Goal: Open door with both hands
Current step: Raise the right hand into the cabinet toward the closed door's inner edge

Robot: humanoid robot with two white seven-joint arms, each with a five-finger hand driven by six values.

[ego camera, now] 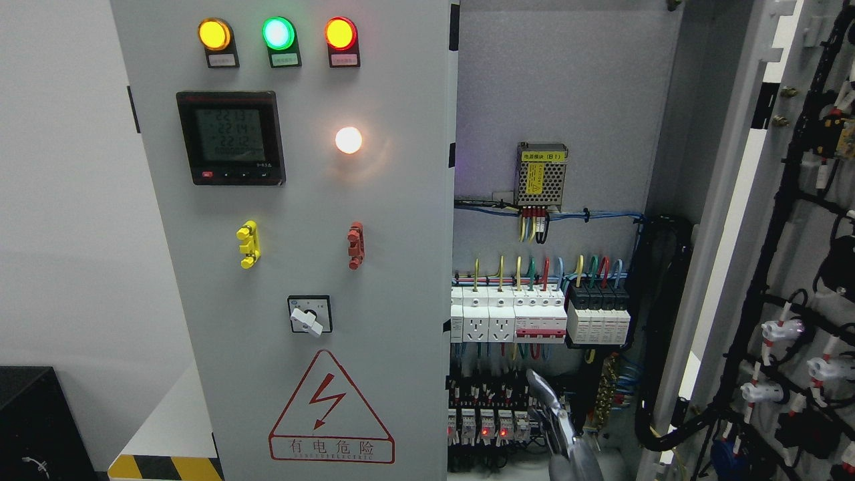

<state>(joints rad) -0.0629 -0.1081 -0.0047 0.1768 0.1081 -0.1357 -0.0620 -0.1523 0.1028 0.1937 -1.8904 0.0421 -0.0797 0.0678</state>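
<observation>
The grey cabinet's left door [401,220] is closed. It carries four lit lamps [278,33], a meter [230,137], a yellow handle [248,244] and a red handle [355,245]. The right door [725,220] is swung wide open to the right, and its inner face shows black wiring [778,220]. My right hand [558,421] rises from the bottom edge just right of the middle, in front of the open compartment. Its silver fingers [540,389] are stretched out and hold nothing. It touches neither door. My left hand is out of view.
Inside the open compartment are white breakers and sockets [507,321], black modules [598,317], a power supply [541,175] and coloured wires. A rotary switch [308,315] and a red warning triangle [330,411] sit low on the left door. A black box [33,421] stands at lower left.
</observation>
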